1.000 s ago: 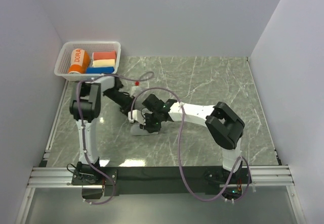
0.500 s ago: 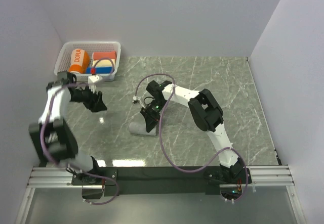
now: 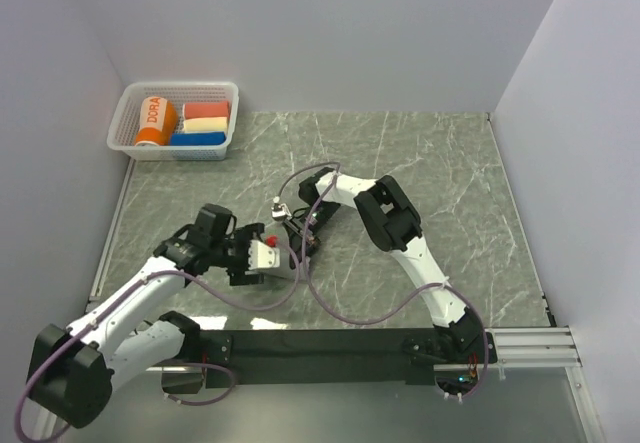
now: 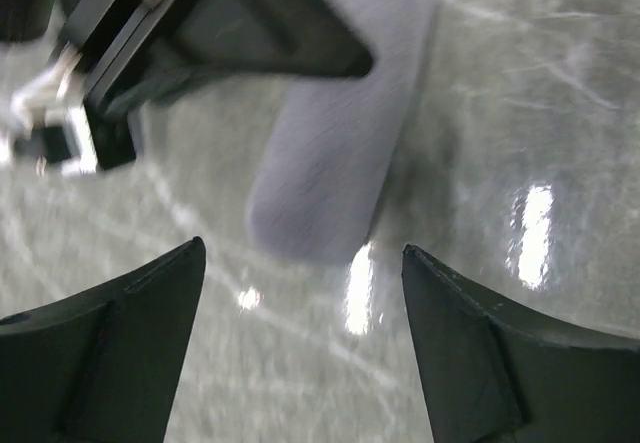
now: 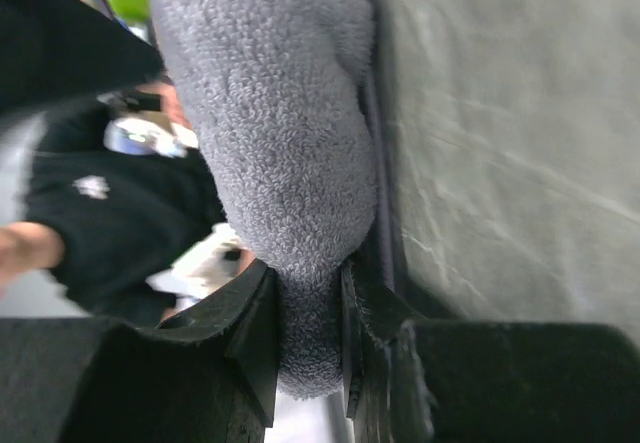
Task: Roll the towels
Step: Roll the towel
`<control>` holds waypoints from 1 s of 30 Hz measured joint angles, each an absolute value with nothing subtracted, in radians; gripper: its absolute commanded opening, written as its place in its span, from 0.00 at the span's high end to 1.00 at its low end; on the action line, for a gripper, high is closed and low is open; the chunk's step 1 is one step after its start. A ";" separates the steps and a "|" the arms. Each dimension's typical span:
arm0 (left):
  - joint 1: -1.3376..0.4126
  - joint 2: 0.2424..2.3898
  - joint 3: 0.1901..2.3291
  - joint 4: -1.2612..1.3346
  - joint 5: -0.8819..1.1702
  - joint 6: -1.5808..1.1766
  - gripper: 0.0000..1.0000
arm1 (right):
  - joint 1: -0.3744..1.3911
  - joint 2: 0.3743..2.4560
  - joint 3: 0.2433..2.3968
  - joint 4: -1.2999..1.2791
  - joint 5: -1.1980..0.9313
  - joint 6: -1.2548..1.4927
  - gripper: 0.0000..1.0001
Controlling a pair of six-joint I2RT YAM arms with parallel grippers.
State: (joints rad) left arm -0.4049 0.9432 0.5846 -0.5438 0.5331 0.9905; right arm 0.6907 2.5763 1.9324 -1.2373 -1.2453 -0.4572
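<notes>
The grey towel (image 4: 325, 133) lay rolled on the table (image 3: 450, 163). Its long axis pointed from the right gripper (image 5: 308, 281), clamped on one end, toward the wide-spread left gripper (image 4: 302, 253). The orange towel (image 3: 153, 121) sat rolled in the far basket (image 3: 180, 88).

- I see my left arm (image 3: 135, 303) and right arm (image 3: 425, 263) built the same: white links with black joint housings.
- A thin mauve cable (image 3: 350, 321) runs in loose loops along each arm.
- The left fingers (image 4: 110, 348) are matte black and wedge-shaped.
- The right fingers (image 5: 235, 353) are black too, with sharp angular edges.
</notes>
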 measured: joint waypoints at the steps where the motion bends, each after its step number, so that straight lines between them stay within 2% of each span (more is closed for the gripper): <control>1: -0.441 0.954 0.573 -0.519 0.520 0.998 0.11 | 0.688 2.587 1.933 -1.250 -1.259 -0.450 1.00; 8: -0.609 1.031 0.520 -0.345 0.465 1.036 0.11 | 0.673 2.625 1.963 -1.294 -1.292 -0.454 1.00; 11: -0.657 1.097 0.515 -0.280 0.455 1.040 0.14 | 0.671 2.630 1.970 -1.302 -1.293 -0.460 1.00; 14: -0.680 1.165 0.504 -0.221 0.443 1.047 0.21 | 0.669 2.631 1.970 -1.304 -1.297 -0.466 1.00; 20: -0.683 1.251 0.494 -0.131 0.411 1.056 0.43 | 0.669 2.629 1.962 -1.298 -1.302 -0.467 1.00; 21: -0.683 1.258 0.494 -0.124 0.405 1.055 0.49 | 0.669 2.627 1.957 -1.293 -1.303 -0.464 1.00; 24: -0.685 1.279 0.500 -0.120 0.404 1.052 0.57 | 0.667 2.609 1.927 -1.267 -1.305 -0.451 1.00; 27: -0.686 1.299 0.520 -0.135 0.408 1.052 0.62 | 0.662 2.594 1.900 -1.251 -1.307 -0.448 0.92; 30: -0.686 1.325 0.549 -0.161 0.426 1.052 0.67 | 0.651 2.577 1.866 -1.243 -1.308 -0.455 0.78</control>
